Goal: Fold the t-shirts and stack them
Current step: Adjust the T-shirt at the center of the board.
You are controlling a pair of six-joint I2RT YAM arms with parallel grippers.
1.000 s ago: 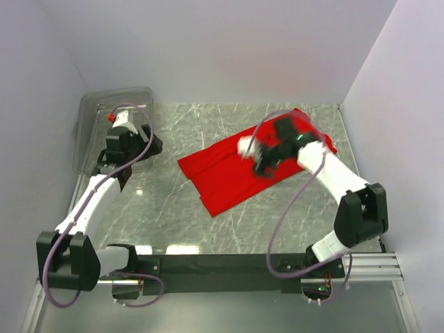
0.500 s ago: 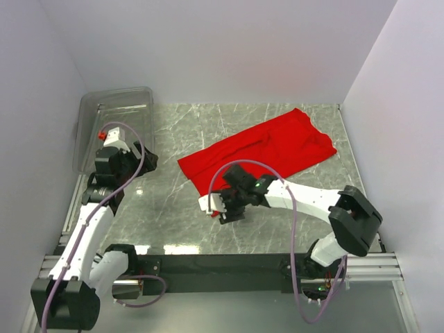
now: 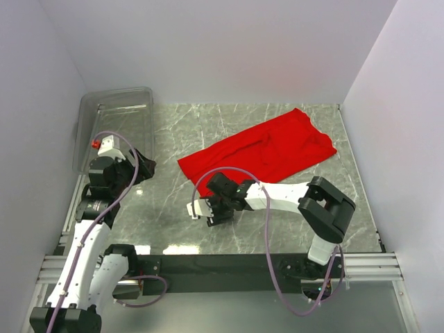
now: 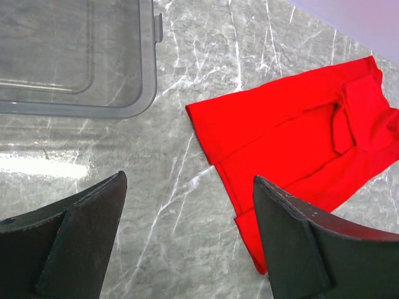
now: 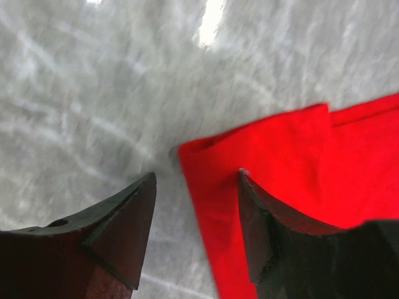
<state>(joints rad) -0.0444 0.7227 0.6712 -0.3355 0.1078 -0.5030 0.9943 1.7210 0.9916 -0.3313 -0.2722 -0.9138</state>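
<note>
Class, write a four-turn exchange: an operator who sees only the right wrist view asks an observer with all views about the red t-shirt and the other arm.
Operator: I see one corner of the t-shirt between the open fingers of the right gripper. How does the rest lie?
Observer: Flat, in a long folded band, slanting toward the far right corner of the table.
Operator: Where is the left gripper?
Observer: Open and empty, near a clear bin at the far left, apart from the t-shirt.
</note>
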